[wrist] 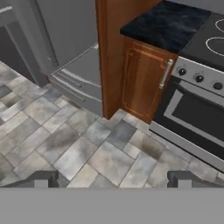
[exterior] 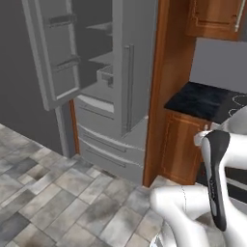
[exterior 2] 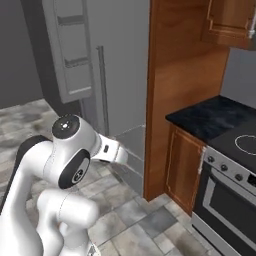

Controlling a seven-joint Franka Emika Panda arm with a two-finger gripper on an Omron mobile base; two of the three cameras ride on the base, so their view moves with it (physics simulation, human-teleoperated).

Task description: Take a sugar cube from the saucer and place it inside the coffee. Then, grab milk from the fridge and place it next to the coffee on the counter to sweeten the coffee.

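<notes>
The fridge (exterior: 116,96) is tall and grey. Its left door (exterior: 53,53) is swung open, showing grey shelves inside, and its right door with the long handle is also open. It also stands in the right base view (exterior 2: 120,65) and the hand view (wrist: 74,39). A short stretch of black marble counter (exterior: 198,99) (exterior 2: 210,117) (wrist: 164,24) lies right of a wooden side panel. My gripper (wrist: 113,181) is open, its two dark fingertips wide apart over the tiled floor with nothing between them. The sugar cube, saucer, coffee and milk are out of view.
A steel oven (exterior 2: 230,195) (wrist: 197,113) with a black stovetop adjoins the counter on the right. A brown cabinet door (wrist: 142,78) with a silver handle sits under the counter. A tall wooden panel (exterior: 161,72) separates fridge and counter. Grey tiled floor (exterior: 58,193) stretches in front.
</notes>
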